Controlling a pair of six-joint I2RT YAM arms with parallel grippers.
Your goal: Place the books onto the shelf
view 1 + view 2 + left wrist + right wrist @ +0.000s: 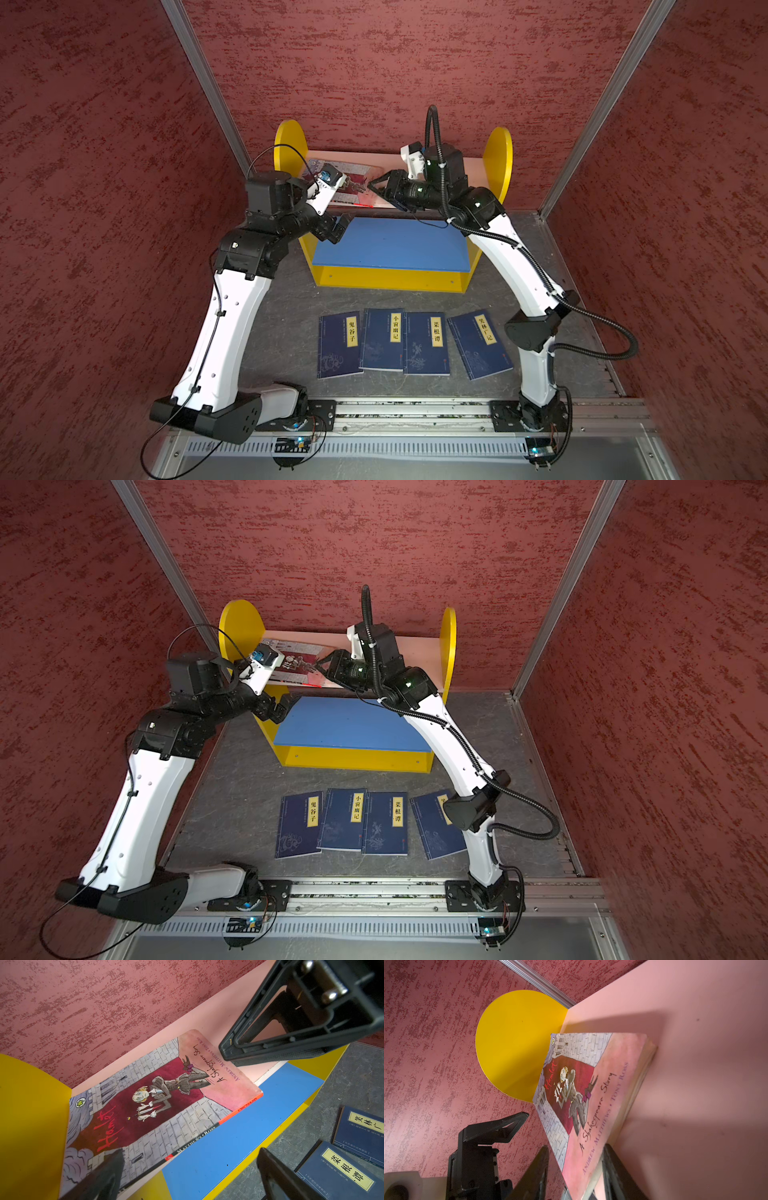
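Observation:
The shelf has yellow side panels [291, 141], a pale pink upper board [473, 166] and a blue lower board [390, 245]. A red-and-grey illustrated book [357, 172] [166, 1105] lies flat on the pink board at its left end. My right gripper [371, 184] [575, 1147] is partly open astride that book's right end; a gap shows between one finger and the cover. My left gripper [338, 214] [190, 1178] is wide open and empty at the shelf's front left. Several navy books [427, 344] [384, 824] lie in a row on the floor.
Red textured walls [104, 208] with aluminium posts [208, 83] close in both sides and the back. A metal rail [415, 411] carries both arm bases at the front. In a top view the right arm's elbow [473, 808] covers part of the rightmost navy book.

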